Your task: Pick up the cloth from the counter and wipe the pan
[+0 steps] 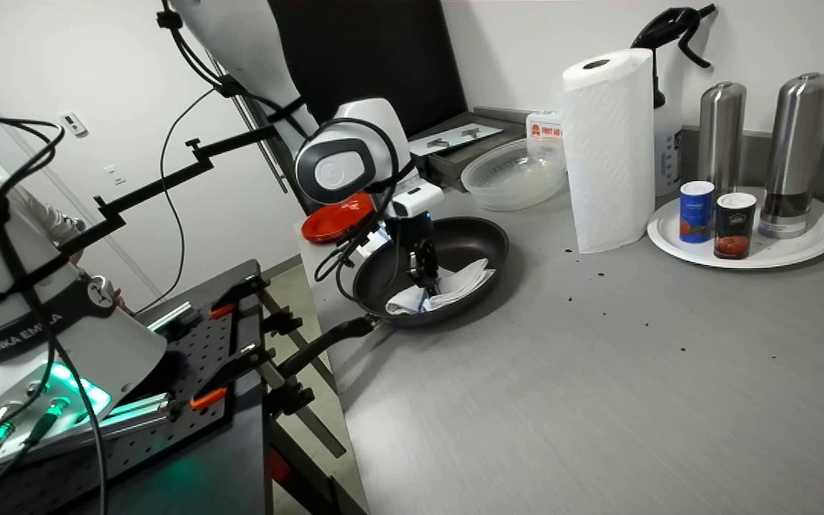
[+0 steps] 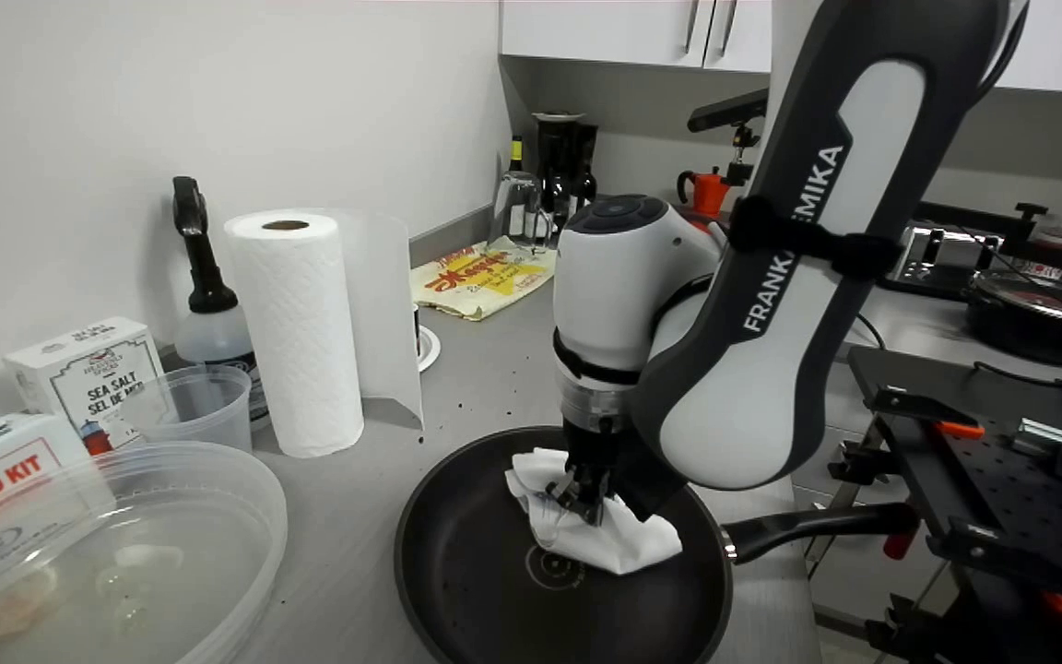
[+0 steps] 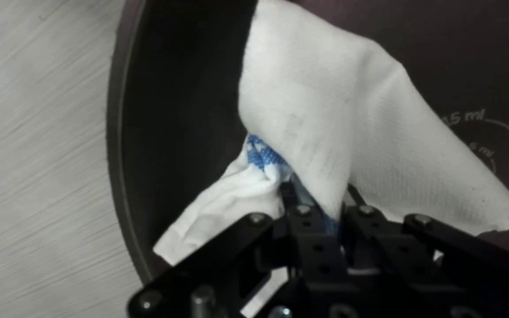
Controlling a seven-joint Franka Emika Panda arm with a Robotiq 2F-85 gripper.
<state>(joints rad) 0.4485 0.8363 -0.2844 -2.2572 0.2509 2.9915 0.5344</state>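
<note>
The dark grey pan (image 1: 469, 234) (image 2: 485, 572) sits on the grey counter (image 1: 562, 400) (image 2: 351, 535) in both exterior views. Its black handle (image 1: 326, 346) (image 2: 826, 527) juts past the counter's edge. The white cloth (image 1: 466, 281) (image 2: 628, 546) lies bunched in the pan. In the wrist view the cloth (image 3: 298, 84) shows blue stripes and spreads to both sides of the fingers, near the rim of the pan (image 3: 170, 88). My gripper (image 3: 320, 194) points down into the pan, also in both exterior views (image 1: 432, 287) (image 2: 588, 512). It is shut on a fold of cloth. The fingertips are partly hidden by fabric.
A paper towel roll (image 1: 609, 157) (image 2: 296, 341) stands near the wall. A clear plastic container (image 1: 476, 187) (image 2: 254, 553) is beside the pan. A red bowl (image 1: 337, 217) sits behind it. A round white tray (image 1: 823, 243) holds grinders and small shakers.
</note>
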